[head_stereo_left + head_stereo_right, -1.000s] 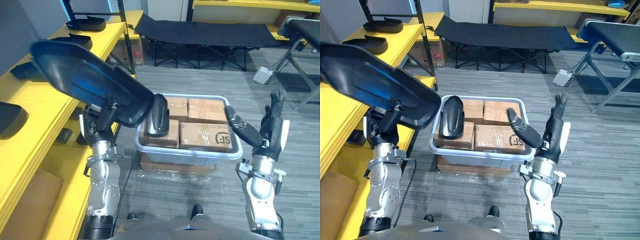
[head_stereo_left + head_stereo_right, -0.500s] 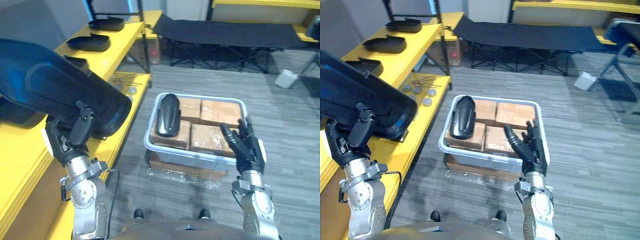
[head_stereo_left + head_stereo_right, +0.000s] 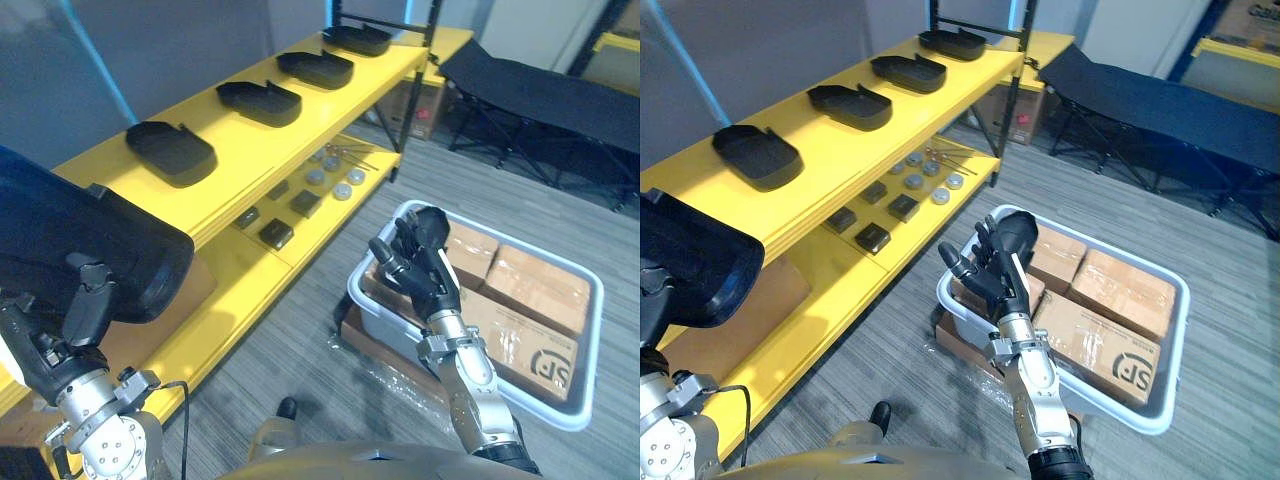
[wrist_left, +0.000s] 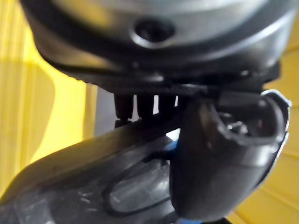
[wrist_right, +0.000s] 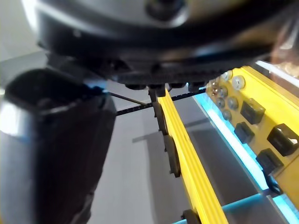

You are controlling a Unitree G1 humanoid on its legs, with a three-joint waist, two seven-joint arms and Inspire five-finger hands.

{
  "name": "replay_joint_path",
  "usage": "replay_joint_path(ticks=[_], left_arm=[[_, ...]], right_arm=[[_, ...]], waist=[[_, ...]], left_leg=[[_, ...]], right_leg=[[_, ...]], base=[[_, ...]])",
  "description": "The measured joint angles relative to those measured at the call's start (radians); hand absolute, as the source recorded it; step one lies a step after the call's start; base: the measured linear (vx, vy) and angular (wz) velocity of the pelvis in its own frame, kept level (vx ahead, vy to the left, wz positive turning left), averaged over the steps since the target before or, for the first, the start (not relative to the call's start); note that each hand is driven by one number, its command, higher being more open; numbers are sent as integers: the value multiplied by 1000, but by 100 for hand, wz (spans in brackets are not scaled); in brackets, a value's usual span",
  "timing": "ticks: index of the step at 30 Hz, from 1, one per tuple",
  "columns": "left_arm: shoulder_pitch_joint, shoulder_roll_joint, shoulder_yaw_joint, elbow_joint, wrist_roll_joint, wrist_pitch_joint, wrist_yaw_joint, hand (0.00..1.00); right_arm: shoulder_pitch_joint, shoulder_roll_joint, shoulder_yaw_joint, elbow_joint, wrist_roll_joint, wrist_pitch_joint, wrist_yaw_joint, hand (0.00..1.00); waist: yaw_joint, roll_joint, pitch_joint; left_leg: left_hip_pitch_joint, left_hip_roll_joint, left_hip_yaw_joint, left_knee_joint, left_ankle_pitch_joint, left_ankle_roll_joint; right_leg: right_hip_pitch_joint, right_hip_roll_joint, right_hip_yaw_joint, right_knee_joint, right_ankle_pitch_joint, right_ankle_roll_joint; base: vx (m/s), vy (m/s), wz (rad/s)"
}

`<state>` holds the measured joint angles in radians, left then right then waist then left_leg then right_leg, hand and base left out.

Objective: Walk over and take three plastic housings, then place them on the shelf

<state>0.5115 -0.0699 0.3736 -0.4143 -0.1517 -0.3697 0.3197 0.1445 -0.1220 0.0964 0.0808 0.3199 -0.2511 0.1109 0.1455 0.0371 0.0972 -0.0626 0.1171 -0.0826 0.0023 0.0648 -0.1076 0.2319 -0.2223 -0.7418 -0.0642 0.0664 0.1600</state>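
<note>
Carrying its load toward the yellow shelf [image 3: 226, 140], a humanoid robot grips a large black plastic housing [image 3: 70, 245] in its left robot hand [image 3: 85, 312] – thumb and fingers clamped on the part's edge, as the left wrist view shows, so that the broad shell rides high and clear of the shelf boards beside it. The right robot hand [image 3: 425, 275] holds nothing, its fingers straight and spread, above the grey bin [image 3: 372, 308] on the floor. Just behind that hand a second housing [image 3: 436, 224] lies in the bin on top of cardboard boxes [image 3: 535, 290], within reach for a later pick. Four like parts already sit in a row [image 3: 258, 100] along the shelf's top board – spaced apart, open side up – and the bare stretch at the near end, beside the raised housing, looks the likely spot for this one. Small parts [image 3: 290, 205] occupy the lower board.
</note>
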Motion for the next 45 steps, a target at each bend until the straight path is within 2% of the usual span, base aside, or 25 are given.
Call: replay_joint_path(ticks=[2, 3, 4, 5, 7, 12, 14, 15, 16, 17, 18, 19, 21, 22, 24, 26, 28, 30, 32, 33, 35, 37, 38, 40, 45], left_arm=[[-10, 3, -9, 0, 1, -8, -84, 0], [-11, 5, -21, 0, 2, -30, -120, 0], [-11, 4, -29, 0, 2, -41, -129, 0], [-11, 4, -46, 0, 3, -58, -140, 0], [-7, 5, -44, -14, 1, -71, -147, 0], [-22, 16, -24, -65, 0, -72, -173, 0], [-46, 32, -25, -65, 8, -72, -198, 0], [-53, 44, -25, -66, 19, -73, -206, 0], [-59, 55, -30, -63, 51, -73, -207, 0], [-67, 66, -39, -63, 57, -73, -206, 0], [-100, 96, -54, -59, 72, -75, -189, 0], [-132, 115, -60, -50, 77, -75, -170, 0], [-161, 114, -63, -9, 77, -74, -136, 0], [-167, 113, -62, 19, 75, -72, -113, 0], [-179, 109, -65, 41, 76, -68, -101, 0], [-194, 111, -84, 59, 76, -68, -101, 0], [-193, 113, -89, 67, 77, -68, -102, 0], [-192, 150, -89, 65, 66, -68, -109, 0], [-185, 179, -81, 62, 58, -68, -107, 0], [-172, 141, -93, 64, 29, -68, -103, 0], [-148, 111, -111, 62, 4, -77, -109, 0], [-154, 87, -134, 62, -2, -77, -136, 0], [-156, 82, -137, 62, -1, -77, -142, 0], [-175, 68, -163, 65, 1, -80, -164, 0], [-195, 69, -169, 63, 2, -132, -151, 0]], right_arm=[[15, -5, -37, -4, 2, 0, -24, 100], [24, -9, -56, -7, 2, -2, -38, 100], [27, -10, -65, -8, 2, -5, -45, 100], [35, -24, -82, -8, 0, -11, -61, 100], [34, -18, -86, -7, 1, -19, -75, 100], [-6, 53, -42, -7, 0, -45, -71, 100], [-9, 61, -47, -7, 0, -47, -72, 100], [-6, 58, -49, -8, 1, -48, -72, 100], [6, 42, -57, -7, 2, -48, -72, 100], [11, 42, -69, -8, 2, -48, -72, 100], [16, 50, -100, -16, 1, -53, -75, 100], [18, 51, -101, -27, 1, -68, -73, 100], [7, 51, -110, -45, -57, -100, -82, 100], [-18, 45, -117, -50, -136, -136, -103, 100], [-54, 12, -135, -68, -203, -194, -138, 100], [-72, -22, -169, -107, -237, -230, -168, 100], [-83, -45, -192, -145, -241, -251, -189, 100], [-89, -73, -220, -222, -276, -286, -247, 100], [-93, -83, -225, -277, -288, -312, -274, 100], [-93, -106, -245, -313, -316, -346, -313, 100], [-82, -119, -270, -358, -316, -359, -349, 100], [-43, -109, -376, -365, -315, -366, -415, 100], [-36, -108, -391, -360, -315, -363, -422, 100], [30, -81, -507, -308, -309, -316, -460, 100], [170, 32, -561, -288, -263, -278, -460, 100]], waist=[[-44, 3, 2], [-44, 5, 4], [-44, 9, 9], [-37, 21, 21], [-9, 10, 36], [12, -44, 66], [13, -68, 78], [4, -72, 82], [-24, -71, 83], [-39, -59, 75], [-67, -54, 78], [-79, -63, 76], [-69, -66, 81], [-67, -55, 87], [-69, -29, 93], [-72, -9, 102], [-78, -12, 102], [-92, -59, 85], [-85, -118, 59], [-86, -99, 40], [-91, -68, 22], [-134, -42, 13], [-138, -40, 13], [-175, -37, 12], [-194, 1, 12]], left_leg=[[-50, 54, 179, 19, 32, 61], [-72, 78, 282, 23, 49, 83], [-76, 86, 319, 22, 61, 86], [-75, 81, 337, 19, 99, 76], [-75, 50, 340, 42, 100, 53], [-140, 17, 356, 225, -27, 69], [-140, -21, 354, 244, -54, 85], [-140, -38, 347, 269, -83, 115], [-145, -56, 306, 293, -100, 126], [-141, -67, 280, 283, -112, 127], [-141, -80, 212, 255, -106, 138], [-127, -89, 166, 206, -81, 160], [-58, -111, 144, 138, -66, 164], [-16, -115, 136, 120, -65, 159], [6, -108, 105, 124, -90, 164], [16, -102, 68, 148, -109, 160], [45, -96, 28, 180, -141, 140], [53, -103, -10, 243, -203, 99], [47, -128, -18, 286, -270, 71], [45, -78, -21, 336, -322, 50], [30, -12, -3, 343, -336, 31], [-2, 97, 136, 334, -307, 44], [-1, 106, 161, 329, -296, 40], [4, 113, 330, 310, -227, 13], [84, 66, 418, 206, -211, 20]], right_leg=[[18, -7, -121, 58, -36, 3], [20, -25, -168, 103, -61, 14], [21, -36, -188, 127, -73, 19], [23, -62, -205, 176, -97, 31], [22, -121, -197, 236, -135, 42], [13, -202, -160, 281, -153, 44], [17, -239, -152, 307, -182, -48], [2, -247, -66, 362, -164, -207], [-56, -257, 148, 474, -59, -222], [-88, -257, 235, 540, -8, -205], [-149, -212, 350, 638, -93, -97], [-205, -144, 392, 674, -217, -85], [-242, -86, 367, 612, -297, -107], [-264, -49, 363, 543, -307, -121], [-334, -6, 396, 474, -303, -122], [-399, 11, 467, 429, -283, -99], [-419, 17, 498, 381, -238, -99], [-396, 19, 505, 321, -121, -114], [-364, 19, 540, 273, -101, -103], [-332, 61, 529, 262, -60, -87], [-308, 108, 492, 211, -62, -91], [-275, 131, 399, 163, -54, -126], [-272, 129, 390, 166, -54, -125], [-248, 91, 349, 162, -57, -129], [-221, 60, 365, 140, -49, -118]], base=[[-31, 19, 185], [4, 92, 156], [-6, 131, 117], [-10, 151, 77], [-13, 168, 32], [-2, 112, -4], [65, 163, 25], [100, 197, 64], [110, 238, 88], [121, 234, 137], [163, 161, 144], [198, 112, 130], [260, 75, 56], [263, 84, 25], [185, 54, 39], [234, -18, 68], [268, -122, 77], [229, -222, 89], [215, -332, 50], [263, -386, 35], [227, -280, 39], [169, -144, 85], [185, -45, 85], [194, 46, 77], [112, 107, 4]])
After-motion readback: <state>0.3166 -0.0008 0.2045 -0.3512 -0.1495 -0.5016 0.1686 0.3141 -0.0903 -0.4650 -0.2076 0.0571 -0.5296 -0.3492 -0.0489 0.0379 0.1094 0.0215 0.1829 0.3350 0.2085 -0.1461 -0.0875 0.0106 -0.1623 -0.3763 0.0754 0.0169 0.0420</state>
